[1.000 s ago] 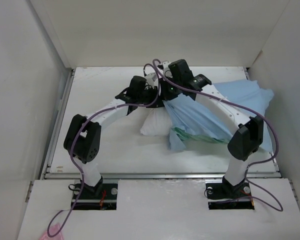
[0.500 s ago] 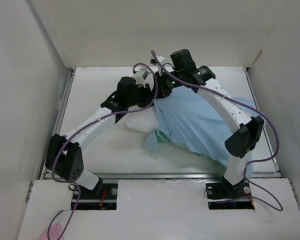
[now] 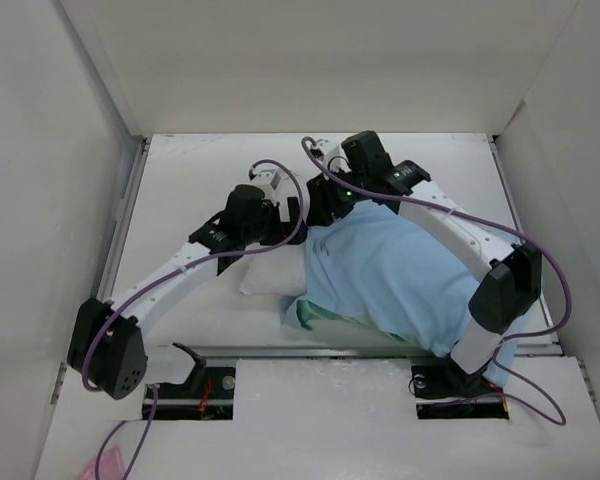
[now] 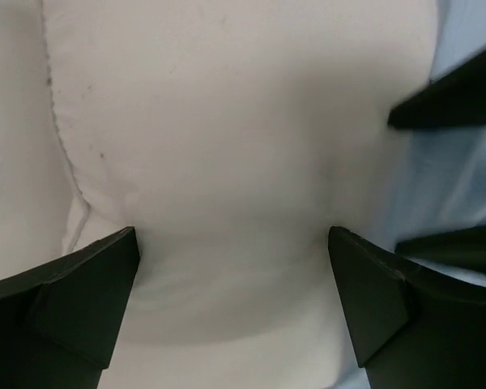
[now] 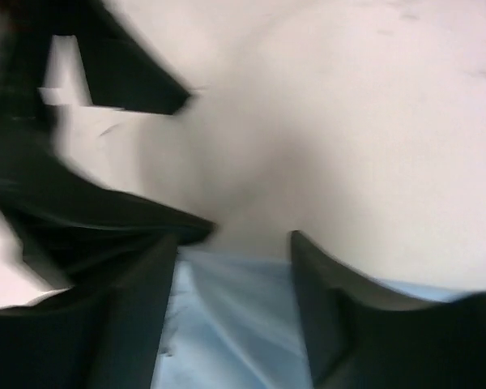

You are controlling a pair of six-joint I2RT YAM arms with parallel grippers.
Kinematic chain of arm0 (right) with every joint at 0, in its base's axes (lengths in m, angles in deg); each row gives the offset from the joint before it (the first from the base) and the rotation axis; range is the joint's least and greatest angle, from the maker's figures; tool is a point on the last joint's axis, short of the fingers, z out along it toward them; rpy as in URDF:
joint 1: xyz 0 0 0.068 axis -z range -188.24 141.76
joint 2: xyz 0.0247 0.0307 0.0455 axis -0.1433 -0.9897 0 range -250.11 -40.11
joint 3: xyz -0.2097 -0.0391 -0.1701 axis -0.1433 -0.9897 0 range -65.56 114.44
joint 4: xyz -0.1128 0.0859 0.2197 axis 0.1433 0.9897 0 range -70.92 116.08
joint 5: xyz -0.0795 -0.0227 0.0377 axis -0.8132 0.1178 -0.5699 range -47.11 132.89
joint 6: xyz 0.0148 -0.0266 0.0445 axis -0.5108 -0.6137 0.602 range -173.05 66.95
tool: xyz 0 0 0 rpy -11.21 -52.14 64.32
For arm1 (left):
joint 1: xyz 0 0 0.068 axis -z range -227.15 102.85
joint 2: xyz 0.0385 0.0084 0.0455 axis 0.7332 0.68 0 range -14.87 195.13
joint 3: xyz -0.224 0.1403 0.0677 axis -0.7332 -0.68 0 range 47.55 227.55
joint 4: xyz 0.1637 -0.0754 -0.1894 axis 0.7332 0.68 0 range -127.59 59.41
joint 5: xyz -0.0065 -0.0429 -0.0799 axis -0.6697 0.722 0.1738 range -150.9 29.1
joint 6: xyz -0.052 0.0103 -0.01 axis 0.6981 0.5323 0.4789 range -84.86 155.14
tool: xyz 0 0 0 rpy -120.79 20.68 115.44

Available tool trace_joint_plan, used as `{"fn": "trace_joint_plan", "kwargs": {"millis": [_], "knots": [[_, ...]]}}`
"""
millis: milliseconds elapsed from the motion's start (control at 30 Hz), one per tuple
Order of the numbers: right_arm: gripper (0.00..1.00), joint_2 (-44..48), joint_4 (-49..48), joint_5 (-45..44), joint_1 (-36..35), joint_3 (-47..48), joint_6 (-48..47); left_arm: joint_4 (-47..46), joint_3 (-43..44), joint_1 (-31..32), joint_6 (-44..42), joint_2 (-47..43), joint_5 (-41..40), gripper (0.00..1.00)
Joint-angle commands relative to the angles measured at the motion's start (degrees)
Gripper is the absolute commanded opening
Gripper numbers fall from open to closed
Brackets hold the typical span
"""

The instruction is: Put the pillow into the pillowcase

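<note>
light blue fabric pillowcase [image 3: 400, 270], a thin rectangular sleeve, is spread over the middle and right of the white tabletop [image 3: 180, 170]. it reaches the near edge beside the right arm's base. some of its shiny mint-green satin side shows at its near left corner. it bulges up in the middle.

the plain white, puffy rectangular pillow [image 3: 265, 275] sticks out from the pillowcase's left edge, about midway between the far and near edges of the tabletop. only its left end is bare and the blue cloth covers the rest. whether the covered part is inside the sleeve or only under it cannot be told.

both arms reach in to the far left corner of the pillowcase, their wrists close together.

the left claw [image 4: 231, 259] is spread wide and grips nothing. its two black fingers [image 4: 89, 275] stand at either side of a swell of the pillow, the tips at its surface. the blue cloth lies just to its right, beside the other claw's dark fingertips.

the right claw [image 5: 231, 275] shows only in a blurred view. its fingers [image 5: 328, 316] stand partly apart with a flat stretch of blue cloth between them, not pinched. white tabletop shows beyond the tips.
</note>
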Motion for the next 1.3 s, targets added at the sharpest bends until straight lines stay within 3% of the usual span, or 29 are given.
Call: {"fn": "trace_joint_plan", "kwargs": {"millis": [0, 167, 300, 400, 600, 733, 867, 900, 933, 967, 1000, 1067, 1133, 1267], "knots": [[0.67, 5.74, -7.26, -11.06, 0.09, -1.15, 0.60, 3.59, -0.64, -0.73, 4.25, -10.63, -0.71, 1.00], [0.73, 8.21, -3.57, -17.48, -1.14, 0.42, 1.22, 14.22, -0.65, -2.66, 12.70, -20.67, -17.30, 1.00], [0.73, 7.42, -0.57, -22.49, -3.77, 4.81, 1.75, 23.53, -1.17, -5.83, 20.16, -23.15, -26.72, 1.00], [0.77, 2.27, 3.80, -32.58, -10.09, 11.22, 1.75, 25.92, -3.19, -8.47, 21.85, -23.15, -25.53, 1.00], [0.88, -12.16, 10.68, -42.62, -17.84, 24.40, 4.12, 25.21, -7.15, -10.23, 24.49, -25.68, -22.36, 1.00], [0.98, -21.99, 12.95, -47.28, -17.84, 25.04, 6.66, 28.02, -7.68, -11.28, 25.63, -29.91, -24.64, 1.00], [0.96, -29.20, 14.73, -53.70, -17.84, 23.73, 8.95, 30.58, -6.54, -11.28, 26.95, -33.42, -27.80, 1.00], [0.90, -30.45, 14.73, -54.84, -17.84, 23.72, 8.96, 31.36, -6.54, -11.28, 27.47, -33.95, -27.81, 1.00], [0.63, -31.50, 14.73, -54.85, -17.84, 23.11, 8.96, 31.37, -5.93, -11.28, 27.47, -34.48, -28.59, 1.00], [0.26, -32.21, 14.73, -55.72, -17.84, 23.10, 8.96, 31.89, -5.92, -11.28, 27.47, -35.27, -28.60, 1.00], [0.00, -32.22, 14.20, -56.68, -17.84, 23.10, 9.91, 31.90, -5.40, -11.28, 27.47, -35.28, -29.12, 1.00], [0.00, -29.16, 11.93, -59.15, -17.84, 20.75, 9.23, 31.38, -5.39, -11.28, 26.95, -35.89, -29.13, 1.00], [0.00, -19.60, 5.09, -59.68, -17.84, 18.11, 6.16, 30.41, -5.39, -11.28, 26.24, -35.89, -29.13, 1.00], [0.00, -0.79, -5.47, -47.34, -15.31, 12.83, 0.88, 26.20, -6.09, -11.28, 24.14, -34.32, -25.88, 1.00]]}}
